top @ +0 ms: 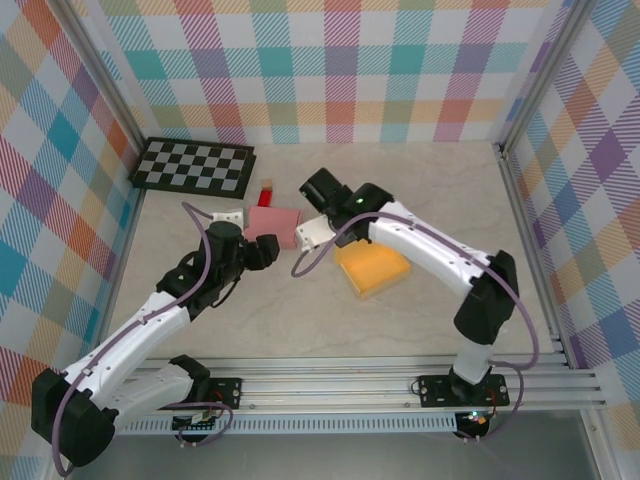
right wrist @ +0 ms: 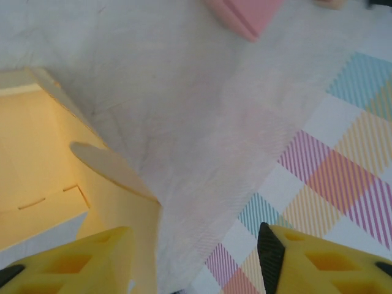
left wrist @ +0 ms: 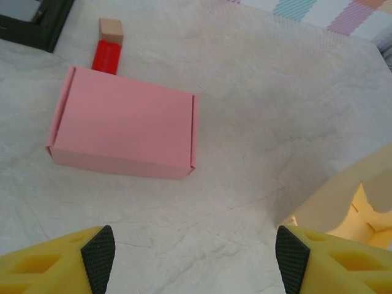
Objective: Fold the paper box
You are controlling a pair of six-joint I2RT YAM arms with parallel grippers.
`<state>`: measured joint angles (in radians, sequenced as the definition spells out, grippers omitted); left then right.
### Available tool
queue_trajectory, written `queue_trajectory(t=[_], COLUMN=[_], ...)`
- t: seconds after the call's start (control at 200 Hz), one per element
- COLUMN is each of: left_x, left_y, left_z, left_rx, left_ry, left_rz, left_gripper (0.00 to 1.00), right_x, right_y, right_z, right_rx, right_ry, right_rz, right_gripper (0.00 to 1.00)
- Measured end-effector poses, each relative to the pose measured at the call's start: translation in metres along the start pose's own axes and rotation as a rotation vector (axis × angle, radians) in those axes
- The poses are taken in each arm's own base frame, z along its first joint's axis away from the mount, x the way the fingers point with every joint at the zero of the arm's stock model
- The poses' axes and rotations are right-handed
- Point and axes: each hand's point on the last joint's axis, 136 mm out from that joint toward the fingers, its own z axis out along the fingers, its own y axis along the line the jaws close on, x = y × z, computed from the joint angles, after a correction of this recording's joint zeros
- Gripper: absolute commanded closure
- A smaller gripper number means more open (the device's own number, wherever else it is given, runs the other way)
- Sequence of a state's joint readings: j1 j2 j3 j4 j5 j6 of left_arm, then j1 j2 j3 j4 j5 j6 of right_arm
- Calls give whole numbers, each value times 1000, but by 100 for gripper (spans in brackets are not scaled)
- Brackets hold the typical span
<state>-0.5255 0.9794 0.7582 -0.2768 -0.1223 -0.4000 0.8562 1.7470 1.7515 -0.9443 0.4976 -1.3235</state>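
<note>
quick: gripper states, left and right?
Left gripper: open, holding nothing.
Right gripper: open, holding nothing; yellow box right beside one finger.

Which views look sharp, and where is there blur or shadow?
Top external: even light, crisp, faint shadows on the table. Left wrist: pink box sharp, soft shadow at its near edge; left fingers slightly soft. Right wrist: softer overall, the close yellow box blurred at its edges.

A pink box, yellow paper box, black-and-white checkerboard, pastel plaid walls, seemingly marbled beige table
</note>
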Motion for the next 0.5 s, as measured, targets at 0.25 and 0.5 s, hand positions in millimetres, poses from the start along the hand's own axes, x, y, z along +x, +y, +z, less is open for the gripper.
queue_trajectory(t=[0.25,0.5], left_x=[20,62], left_y=[-30,-74], left_z=[27,69], left_rx=[151,224], left_ry=[78,277], left_rz=[50,122], left_gripper=[34,40], right_x=[110,246], right_y=[-3,62], right_z=[-87,-43], right_rx=[234,241], right_ry=[-124,-8], right_rz=[635,1456], right_gripper=[36,36])
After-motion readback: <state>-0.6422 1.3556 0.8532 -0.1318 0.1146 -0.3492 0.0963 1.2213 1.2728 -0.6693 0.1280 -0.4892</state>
